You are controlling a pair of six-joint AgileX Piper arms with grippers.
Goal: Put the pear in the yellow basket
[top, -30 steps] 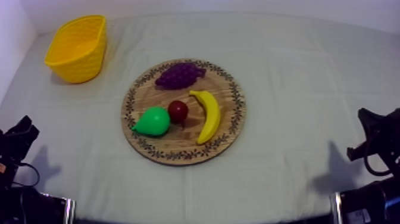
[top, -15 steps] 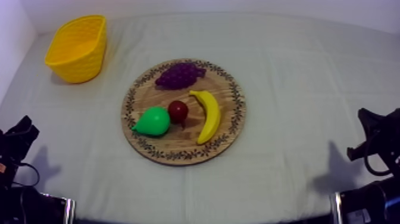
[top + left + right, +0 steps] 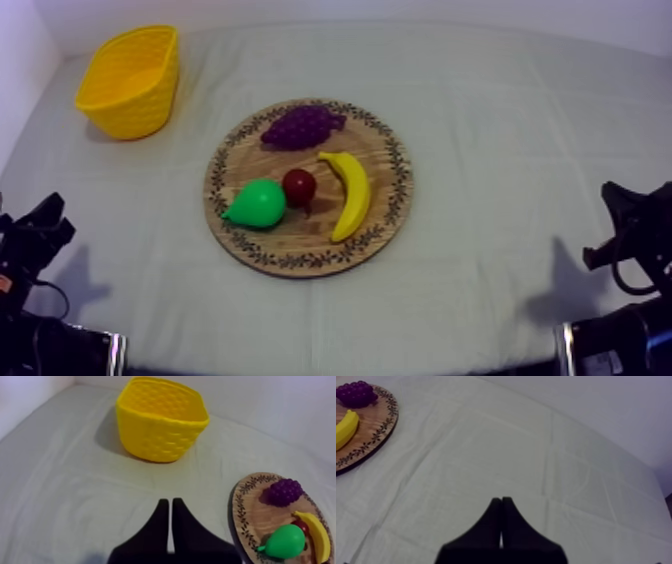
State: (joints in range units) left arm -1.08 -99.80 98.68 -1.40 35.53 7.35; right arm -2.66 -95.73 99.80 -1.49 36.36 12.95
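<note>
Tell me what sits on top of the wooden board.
On the wooden board: a green pear, a small red fruit right beside it, a banana and a bunch of grapes. The wood beneath each fruit is covered.

One each of board [image 3: 292, 238], basket [image 3: 128, 88], pear [image 3: 258, 203], banana [image 3: 350, 195], grapes [image 3: 300, 127], small red fruit [image 3: 299, 186]

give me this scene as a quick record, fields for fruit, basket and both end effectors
pear: on the wooden board, next to the small red fruit
also on board: bunch of grapes, banana
yellow basket: on the cloth, apart from the board, no fruit seen inside
left end effector: shut on nothing, over cloth, facing the basket
right end effector: shut on nothing, over cloth beside the board
</note>
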